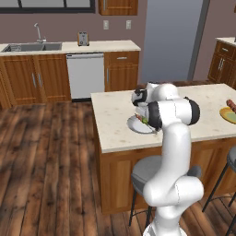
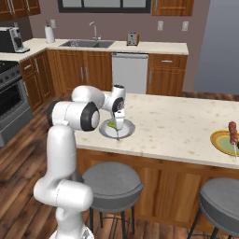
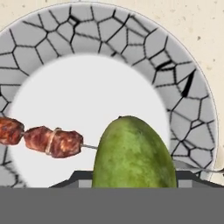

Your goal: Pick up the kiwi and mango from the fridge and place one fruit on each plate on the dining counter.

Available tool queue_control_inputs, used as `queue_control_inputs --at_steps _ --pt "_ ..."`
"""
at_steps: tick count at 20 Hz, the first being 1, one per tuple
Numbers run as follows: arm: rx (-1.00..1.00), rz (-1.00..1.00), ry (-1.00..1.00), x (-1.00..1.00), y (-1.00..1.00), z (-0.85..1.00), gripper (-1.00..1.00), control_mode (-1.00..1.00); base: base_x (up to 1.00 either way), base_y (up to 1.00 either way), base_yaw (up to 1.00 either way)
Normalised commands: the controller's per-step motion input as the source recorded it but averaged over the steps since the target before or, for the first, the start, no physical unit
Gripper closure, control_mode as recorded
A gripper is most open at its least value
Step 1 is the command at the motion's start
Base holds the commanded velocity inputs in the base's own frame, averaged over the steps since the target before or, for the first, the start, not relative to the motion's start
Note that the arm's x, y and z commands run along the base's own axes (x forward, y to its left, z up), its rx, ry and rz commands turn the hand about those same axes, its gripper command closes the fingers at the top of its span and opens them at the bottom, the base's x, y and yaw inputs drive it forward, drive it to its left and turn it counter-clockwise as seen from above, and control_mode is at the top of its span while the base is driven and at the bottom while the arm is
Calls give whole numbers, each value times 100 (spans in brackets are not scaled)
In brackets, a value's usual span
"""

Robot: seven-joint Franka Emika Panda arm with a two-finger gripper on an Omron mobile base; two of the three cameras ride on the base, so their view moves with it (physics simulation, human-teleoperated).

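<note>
i have the gripper (image 2: pixel 119 125) low over the pale grey plate (image 2: pixel 127 132) near the left end of the dining counter (image 2: pixel 172 126). in the hand view its fingers pinch the mango (image 3: pixel 133 153), which hangs over the plate's white centre, just beside 1 meat skewer (image 3: pixel 41 139). the yellow plate (image 2: pixel 220 142) lies well apart, toward the counter's right end.

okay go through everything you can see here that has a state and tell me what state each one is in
end effector: shut on the mango, low over the grey plate
mango: gripped, above the plate, not yet released
grey plate: on the dining counter, holds a meat skewer
yellow plate: holds a skewer, no fruit
dishwasher: door closed
dining counter: both plates on top
</note>
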Motion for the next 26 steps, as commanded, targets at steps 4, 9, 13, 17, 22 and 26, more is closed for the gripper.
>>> queue_control_inputs --at_steps 4,9,13,17,22,26 --pt "0 0 0 -5 5 -29 -100 -100 0 0 0" --pt "0 0 -2 -29 0 -5 -100 -100 0 0 0" --pt "1 0 -3 -22 0 4 -100 -100 0 0 0" --pt "2 0 -4 -16 -1 34 -100 -100 0 0 0" --pt "0 0 -7 -15 -5 55 -100 -100 0 0 0" --pt "0 0 -11 -29 -7 55 -100 -100 0 0 0"
